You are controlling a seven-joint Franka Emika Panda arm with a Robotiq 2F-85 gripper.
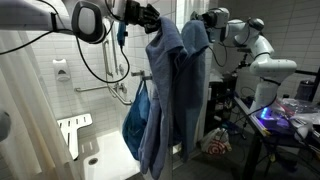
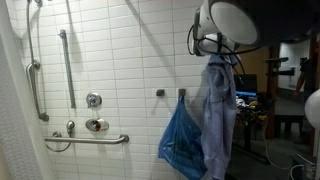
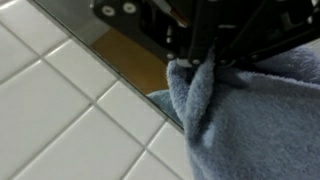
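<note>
A blue-grey towel [image 1: 165, 90] hangs in long folds, pinched at its top by my gripper [image 1: 152, 22], which is shut on it. In an exterior view the towel [image 2: 218, 110] drapes down from the arm's wrist next to the tiled wall. The wrist view looks down past the black fingers [image 3: 205, 45] onto a bunched fold of towel [image 3: 240, 120] with white wall tiles behind. A blue plastic bag [image 2: 180, 140] hangs from a wall hook [image 2: 182, 93] just beside the towel, also seen as the bag [image 1: 133, 120].
Tiled shower wall with grab bars [image 2: 68, 65], a lower rail [image 2: 88, 140] and a valve [image 2: 95, 100]. A folding shower seat [image 1: 72, 130] sits low. A mirror shows my own white robot arm [image 1: 255, 50] and a cluttered table [image 1: 290, 110].
</note>
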